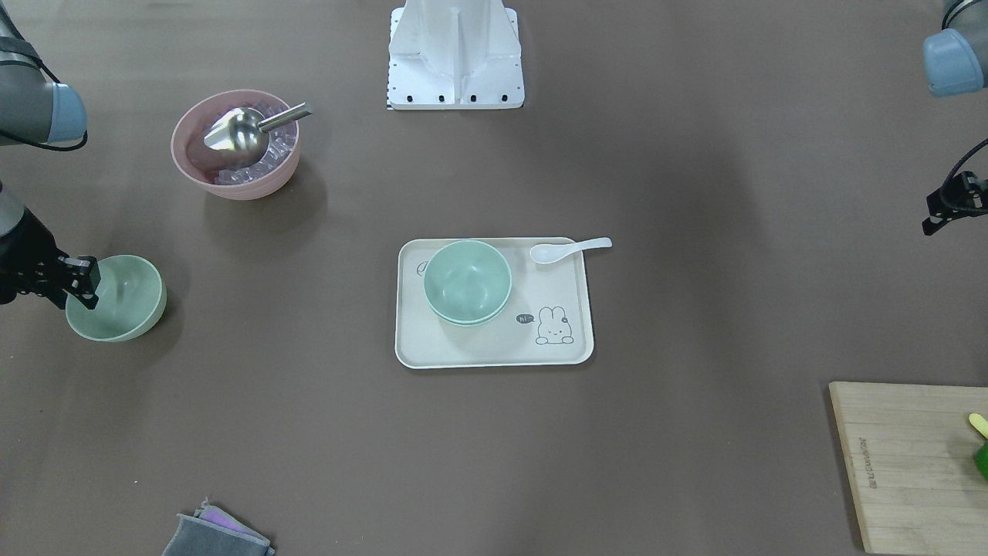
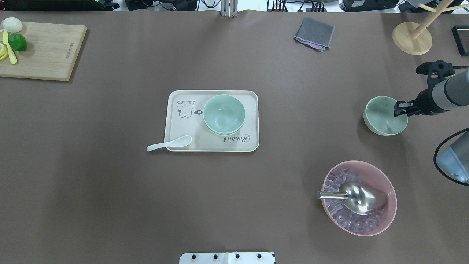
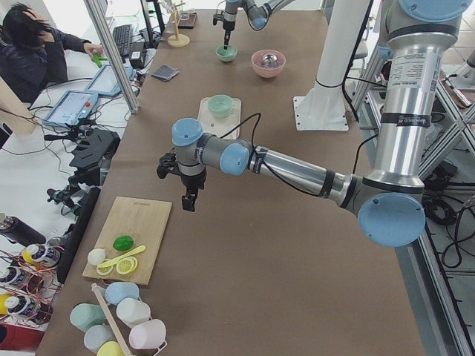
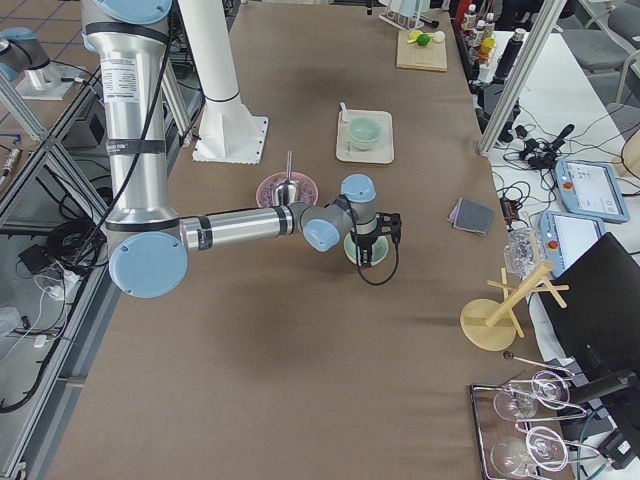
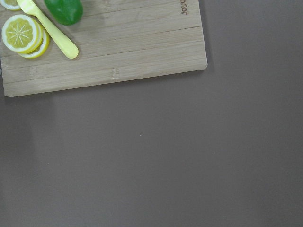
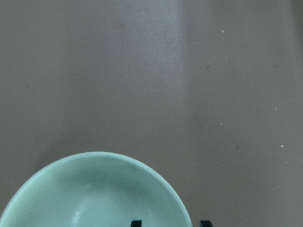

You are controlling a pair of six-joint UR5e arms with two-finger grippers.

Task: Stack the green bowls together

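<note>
Right claw (image 2: 401,109): its jaws stand apart astride the rim of the lone green bowl (image 2: 379,116). The wrist view shows one fingertip (image 6: 136,222) inside the wall and the other outside it. It is not closed on anything.
Lone bowl: it appears to sit on the table well to the robot's right, far from the tray (image 2: 172,145).
Grip risk: the wall is thin, smooth and curved, so a pinch taken this near the lip may let the bowl swing or slide out once lifted. If the jaws close off-centre, the bowl could be pushed along the table instead of caught.
Tilt risk: held by one side only, the bowl would probably hang crooked and could catch on the stack's rim instead of dropping in.
Pink bowl (image 2: 388,216): it stands near the lone bowl, towards the robot, with a metal scoop (image 2: 361,198) in it. A low or wide swing of the arm could knock the scoop's handle.
Stack (image 2: 224,113): two green bowls are nested on the tray. A hard or off-centre landing could shove them across it.
Spoon (image 2: 168,143): it lies half over the tray's edge and would be easy to flick off if the tray shifts.
Left claw (image 1: 951,207): it hangs near the cutting board (image 2: 44,51), well away from the bowls. I cannot tell whether it is open or closed.
</note>
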